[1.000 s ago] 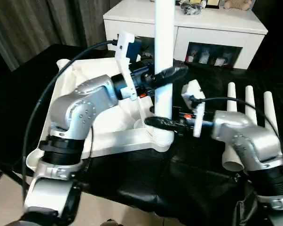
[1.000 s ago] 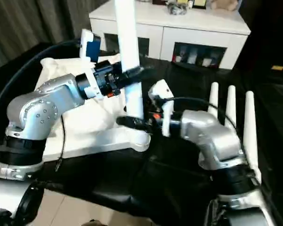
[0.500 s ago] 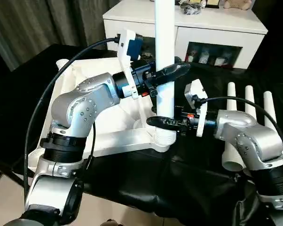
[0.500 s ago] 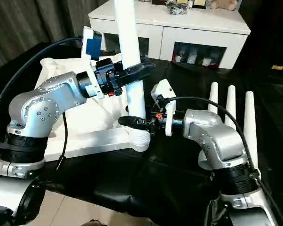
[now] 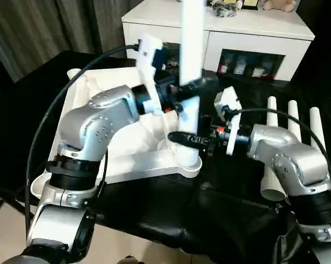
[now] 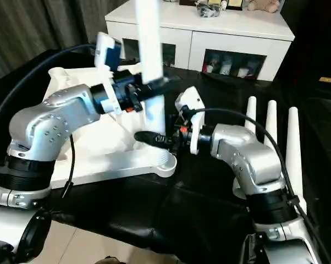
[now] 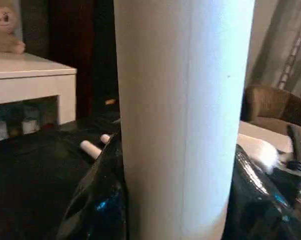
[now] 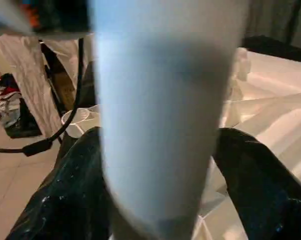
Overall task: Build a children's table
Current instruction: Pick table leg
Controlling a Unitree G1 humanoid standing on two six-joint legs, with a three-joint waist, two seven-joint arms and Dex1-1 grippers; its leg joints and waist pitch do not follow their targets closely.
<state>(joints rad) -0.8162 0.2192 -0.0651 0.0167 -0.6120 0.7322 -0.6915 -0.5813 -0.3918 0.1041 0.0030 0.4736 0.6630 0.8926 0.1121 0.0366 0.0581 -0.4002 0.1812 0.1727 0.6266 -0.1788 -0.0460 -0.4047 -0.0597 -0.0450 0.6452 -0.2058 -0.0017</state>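
One leg going in, three to go

You've got the table top (image 5: 121, 165) lying upside down on the black cloth, and the first leg (image 5: 191, 66) stands upright in its near corner socket (image 5: 183, 160). Your left gripper (image 5: 194, 87) is clamped round the leg partway up. Your right gripper (image 5: 183, 137) sits lower, just above the socket, fingers either side of the tube, but I can't tell if they're squeezing or slack. Whether it's fully seated I can't say. The three spare legs (image 5: 291, 132) lie beside the top, so most of the build is left.
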